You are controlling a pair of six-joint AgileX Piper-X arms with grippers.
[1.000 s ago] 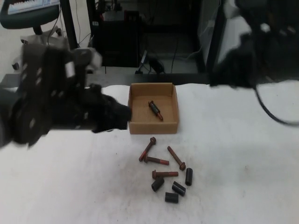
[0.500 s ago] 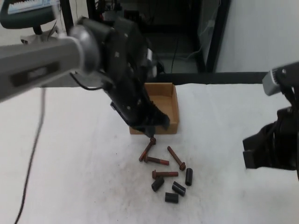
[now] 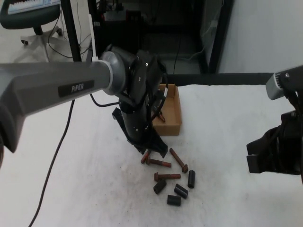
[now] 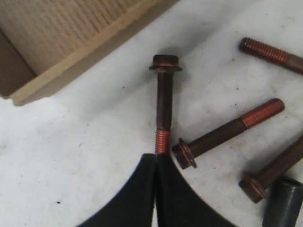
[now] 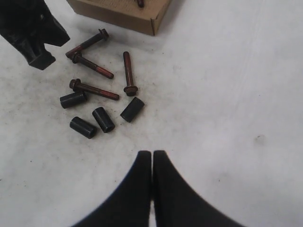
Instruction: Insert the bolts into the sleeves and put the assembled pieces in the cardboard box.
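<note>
Reddish-brown bolt (image 4: 164, 101) lies with its threaded end right at the tips of the left end effector (image 4: 156, 157) (fingers pressed together), head near the cardboard box (image 4: 71, 61) wall. Right end effector (image 5: 152, 155), closed too, hangs over bare surface (image 5: 227, 94) near the sleeves (image 5: 102, 119).

Four rust-brown flanged metal bolts (image 5: 94, 90) are scattered flat on the white counter (image 5: 227, 94), just beside four short black cylindrical sleeves (image 5: 103, 119). Nearby an open brown cardboard box (image 3: 171, 126) is set, one assembled piece (image 3: 161, 117) partly seen inside.
</note>
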